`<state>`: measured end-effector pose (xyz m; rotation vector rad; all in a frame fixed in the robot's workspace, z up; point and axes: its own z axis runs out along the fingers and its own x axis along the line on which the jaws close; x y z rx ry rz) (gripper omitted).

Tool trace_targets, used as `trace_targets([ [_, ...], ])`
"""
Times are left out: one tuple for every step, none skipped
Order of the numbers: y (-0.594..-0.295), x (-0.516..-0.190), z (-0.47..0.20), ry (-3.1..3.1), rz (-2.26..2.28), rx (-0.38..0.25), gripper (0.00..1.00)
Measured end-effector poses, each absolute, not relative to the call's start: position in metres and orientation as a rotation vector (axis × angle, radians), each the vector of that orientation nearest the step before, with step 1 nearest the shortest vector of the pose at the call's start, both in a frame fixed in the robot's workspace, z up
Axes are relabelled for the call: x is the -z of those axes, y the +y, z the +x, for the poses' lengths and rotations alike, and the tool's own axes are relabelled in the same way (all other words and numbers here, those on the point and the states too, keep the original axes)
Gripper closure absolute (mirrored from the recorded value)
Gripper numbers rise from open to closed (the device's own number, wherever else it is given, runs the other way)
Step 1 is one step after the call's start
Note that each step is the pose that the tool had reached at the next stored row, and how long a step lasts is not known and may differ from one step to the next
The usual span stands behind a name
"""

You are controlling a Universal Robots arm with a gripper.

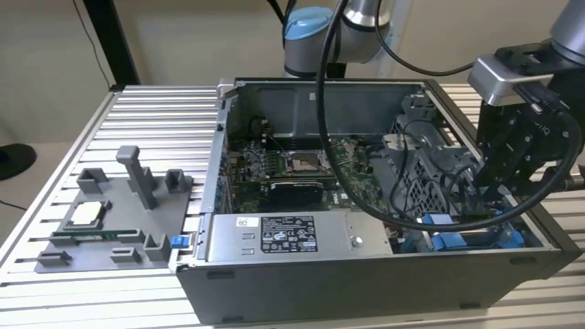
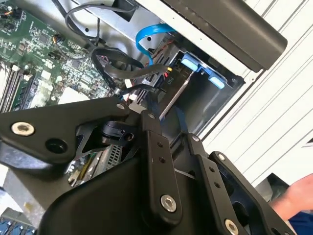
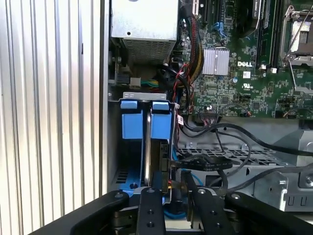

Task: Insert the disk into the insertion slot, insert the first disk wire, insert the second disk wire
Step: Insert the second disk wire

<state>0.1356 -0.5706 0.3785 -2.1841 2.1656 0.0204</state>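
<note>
The gripper [image 1: 494, 188] hangs low inside the open PC case [image 1: 366, 288], at the case corner nearest the exterior view's right, its black linkage reaching down among cables. In both wrist views the two black fingers [image 3: 149, 210] stand a little apart, closing toward a dark cable end beside the drive; whether they actually pinch it I cannot tell.

Just beyond the fingertips sits the disk [image 3: 155, 156], standing on edge in the insertion slot [image 3: 128, 178], its bright blue carrier tabs [image 3: 146, 120] level with the bay's top edge. The second wrist view catches the same drive from the other side [image 2: 173, 95], with a light blue flat cable [image 2: 146, 34] looping above it and black wire bundles [image 2: 107, 61] crossing toward the motherboard [image 2: 34, 54].

The first wrist view adds what the others do not: the grey power-supply box [image 3: 144, 22] next to the bay, a finned silver heatsink [image 3: 215, 61] and the green board [image 3: 254, 78] beyond. The exterior view alone gives the whole case, with the labelled supply [image 1: 288, 236] along its near wall and the CPU socket [image 1: 302, 161] mid-board.

The case rests on a ribbed aluminium table [image 1: 146, 116]. Toward the table's edge at the exterior view's left lies a grey fixture tray [image 1: 114, 219] with upright posts. A person's hand [image 2: 293, 196] shows at the edge of the second wrist view
</note>
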Motion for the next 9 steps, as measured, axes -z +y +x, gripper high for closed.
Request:
trace_targets([
  [-0.5706, -0.3785, 0.1356, 2.166, -2.184, -0.020, 0.00],
  [-0.5707, -0.3792, 0.1356, 2.167, -2.185, -0.022, 0.00],
  [-0.5707, -0.3796, 0.1357, 2.168, -2.186, -0.025, 0.00],
  [-0.5707, -0.3795, 0.1357, 2.169, -2.187, -0.026, 0.00],
  [-0.5707, -0.3795, 0.1357, 2.169, -2.186, -0.026, 0.00],
  [-0.5706, -0.3795, 0.1358, 2.169, -2.187, -0.027, 0.00],
  [-0.5706, -0.3795, 0.1358, 2.169, -2.187, -0.027, 0.00],
  [-0.5707, -0.3795, 0.1358, 2.169, -2.187, -0.027, 0.00],
  [-0.5706, -0.3795, 0.1358, 2.169, -2.187, -0.027, 0.00],
])
